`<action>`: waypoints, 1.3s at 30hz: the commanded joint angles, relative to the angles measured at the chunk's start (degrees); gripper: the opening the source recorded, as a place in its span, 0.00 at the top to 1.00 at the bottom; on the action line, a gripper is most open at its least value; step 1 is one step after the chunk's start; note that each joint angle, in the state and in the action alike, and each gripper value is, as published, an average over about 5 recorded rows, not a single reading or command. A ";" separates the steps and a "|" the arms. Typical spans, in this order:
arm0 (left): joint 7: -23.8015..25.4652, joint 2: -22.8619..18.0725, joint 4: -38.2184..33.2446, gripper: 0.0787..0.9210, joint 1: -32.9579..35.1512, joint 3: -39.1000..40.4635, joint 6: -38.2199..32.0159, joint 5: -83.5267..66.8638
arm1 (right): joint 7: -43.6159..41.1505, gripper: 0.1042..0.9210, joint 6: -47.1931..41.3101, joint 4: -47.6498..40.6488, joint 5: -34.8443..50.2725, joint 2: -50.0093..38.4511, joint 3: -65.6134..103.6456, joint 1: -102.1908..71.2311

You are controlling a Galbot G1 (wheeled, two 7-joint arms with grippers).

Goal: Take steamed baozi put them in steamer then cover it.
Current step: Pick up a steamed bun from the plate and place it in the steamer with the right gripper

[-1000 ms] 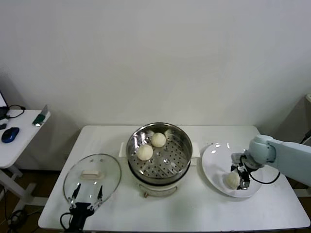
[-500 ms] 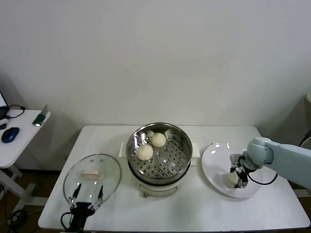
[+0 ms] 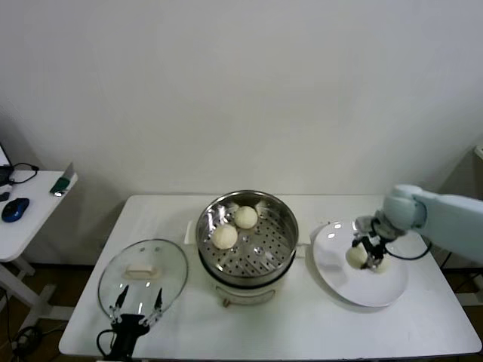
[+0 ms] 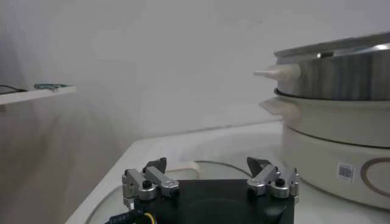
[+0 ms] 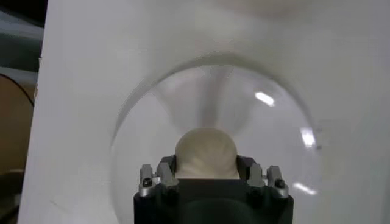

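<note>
White table against a plain white wall, with a bun gripped over the plate.

The right gripper (image 3: 364, 253) is half closed around a smooth, domed cream-white baozi (image 3: 356, 256) above the white plate (image 3: 377, 290) near the table's right edge. Two more baozi (image 3: 224, 236) sit in the shiny perforated steamer (image 3: 283, 226) at centre. The left gripper (image 3: 136, 305), fingers spread wide and holding nothing, hovers by the glass cover (image 3: 166, 264) at the front-left corner.

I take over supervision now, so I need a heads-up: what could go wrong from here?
The right hand grips a soft bun above the plate; it could slip or get squashed. Carrying it over, it might clip the steamer rim. Two buns already take up space inside.
</note>
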 commanded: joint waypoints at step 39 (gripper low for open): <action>-0.01 -0.08 -1.46 0.12 1.60 -0.74 -0.60 0.38 | 4.11 0.38 23.05 10.49 -20.28 34.54 -2.36 1.41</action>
